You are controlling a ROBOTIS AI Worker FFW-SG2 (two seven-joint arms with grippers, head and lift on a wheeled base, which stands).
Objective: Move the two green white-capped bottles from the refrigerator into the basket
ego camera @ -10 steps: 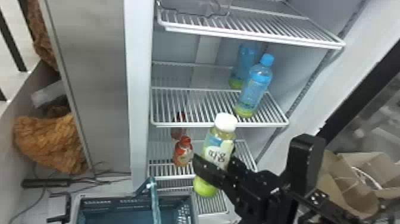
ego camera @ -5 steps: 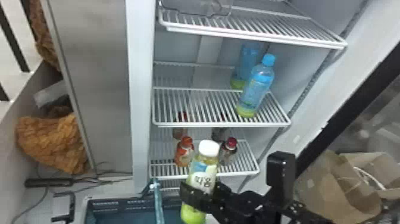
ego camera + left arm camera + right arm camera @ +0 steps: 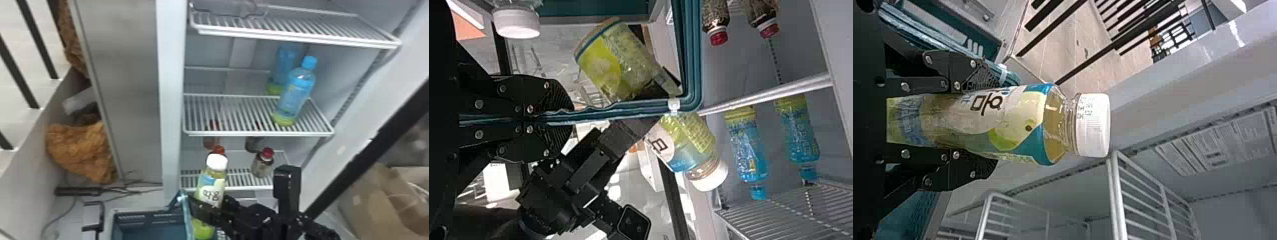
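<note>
My right gripper (image 3: 212, 207) is shut on a green white-capped bottle (image 3: 210, 182), upright and slightly tilted, just right of the basket (image 3: 145, 210) rim. In the right wrist view the bottle (image 3: 1018, 120) lies between both fingers of my right gripper (image 3: 984, 124), cap outward. The left wrist view has my left gripper (image 3: 556, 118) shut on the basket's rim (image 3: 696, 50); beyond the rim is the held bottle (image 3: 696, 147). Another white-capped bottle (image 3: 516, 22) shows partly on the basket's inner side, at the picture's top left.
Two blue-capped bottles (image 3: 298, 92) stand on the refrigerator's middle shelf (image 3: 223, 115). Red-capped bottles (image 3: 262, 164) are on the lower shelf, one partly behind the held bottle. A black bar slants at the right, beside a cardboard box (image 3: 370, 198). Cables lie behind the basket.
My right gripper has carried the bottle down and to the left, away from the shelves and to the basket's right rim. The red-capped bottle at the lower right has come into sight.
</note>
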